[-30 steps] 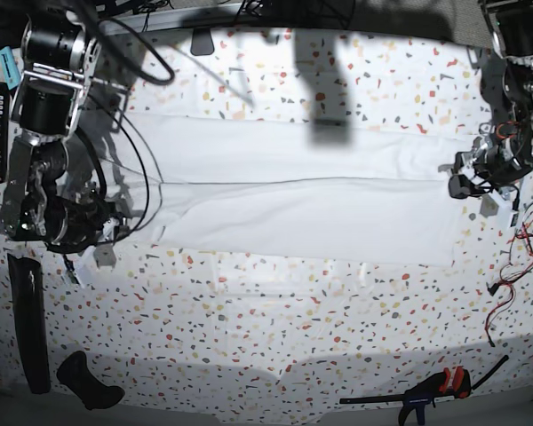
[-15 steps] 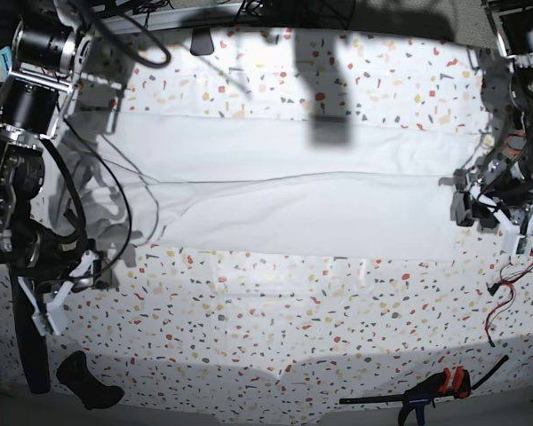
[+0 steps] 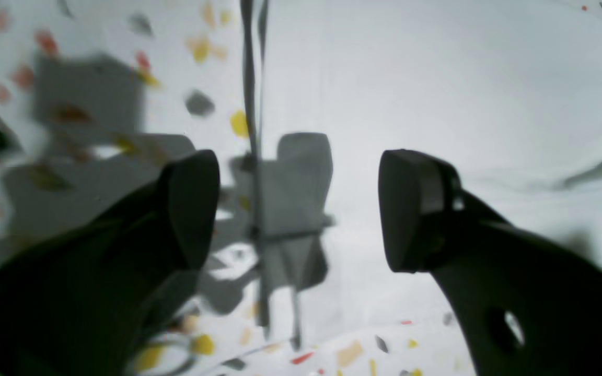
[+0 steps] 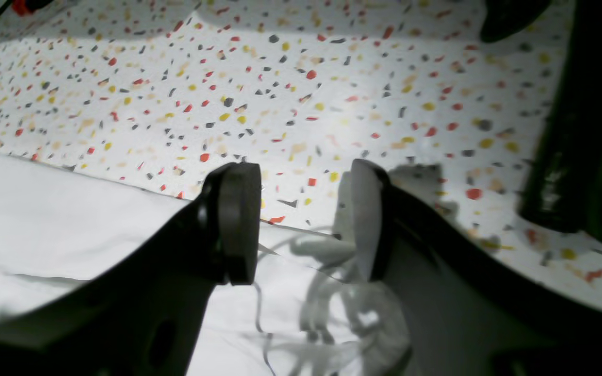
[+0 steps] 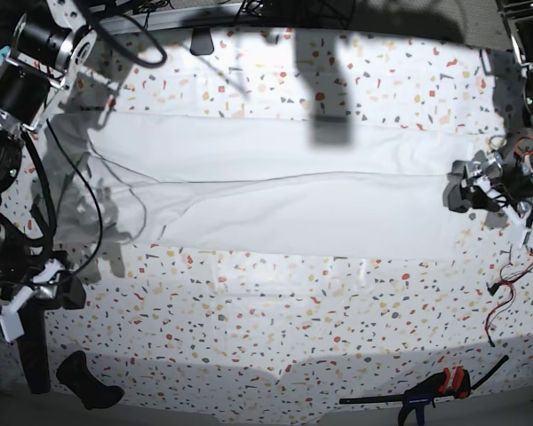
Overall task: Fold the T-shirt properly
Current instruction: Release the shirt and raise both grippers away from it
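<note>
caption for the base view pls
White T-shirt folded into a long band on the speckled table, both grippers open at its ends.

Black-and-silver cylindrical joints are seen on the right arm (image 5: 22,67), black cables looped alongside; dark, rounded fingers (image 3: 416,209) are fitted throughout.

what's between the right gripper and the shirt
In the base view, only bare speckled table lies between the right gripper and the shirt; the open jaws hold nothing.

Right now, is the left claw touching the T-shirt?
Apart. The left wrist view shows the left claw open, with nothing between its fingers, above the T-shirt.
</note>
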{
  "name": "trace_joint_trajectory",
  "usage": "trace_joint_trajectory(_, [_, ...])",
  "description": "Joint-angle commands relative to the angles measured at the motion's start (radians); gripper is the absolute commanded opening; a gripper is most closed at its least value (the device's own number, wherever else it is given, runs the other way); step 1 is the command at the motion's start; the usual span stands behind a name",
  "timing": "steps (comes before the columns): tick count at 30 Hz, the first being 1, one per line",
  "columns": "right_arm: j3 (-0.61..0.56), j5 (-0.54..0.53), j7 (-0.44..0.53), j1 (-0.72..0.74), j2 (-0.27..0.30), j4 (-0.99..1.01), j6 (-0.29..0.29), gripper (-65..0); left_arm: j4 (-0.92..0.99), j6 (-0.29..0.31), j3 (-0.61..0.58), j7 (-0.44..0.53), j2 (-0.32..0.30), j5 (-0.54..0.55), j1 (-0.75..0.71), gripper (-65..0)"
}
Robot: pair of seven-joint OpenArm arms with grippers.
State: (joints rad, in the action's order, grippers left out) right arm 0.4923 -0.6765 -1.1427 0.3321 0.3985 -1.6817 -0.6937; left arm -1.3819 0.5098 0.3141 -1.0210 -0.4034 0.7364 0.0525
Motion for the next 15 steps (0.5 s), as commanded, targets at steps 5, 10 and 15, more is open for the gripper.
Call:
trace_joint_trajectory(5, [0.005, -0.025, 0.045, -0.126, 0.011, -0.168, -0.004, -37.0, 0.047, 0.089, 0.005, 0.003, -0.021, 0.219, 0.02, -19.9])
trace_joint_trajectory(10, [0.005, -0.034, 0.05, -0.256, -0.012, -0.31, -0.004, -37.0, 0.045, 0.098, 0.005, -0.003, -0.021, 0.207, 0.032, -19.9])
trace_joint_trajectory(15, [0.005, -0.034, 0.049, -0.432, -0.084, -0.428, -0.004, -37.0, 0.045, 0.098, 0.005, -0.005, -0.021, 0.206, 0.033, -19.9])
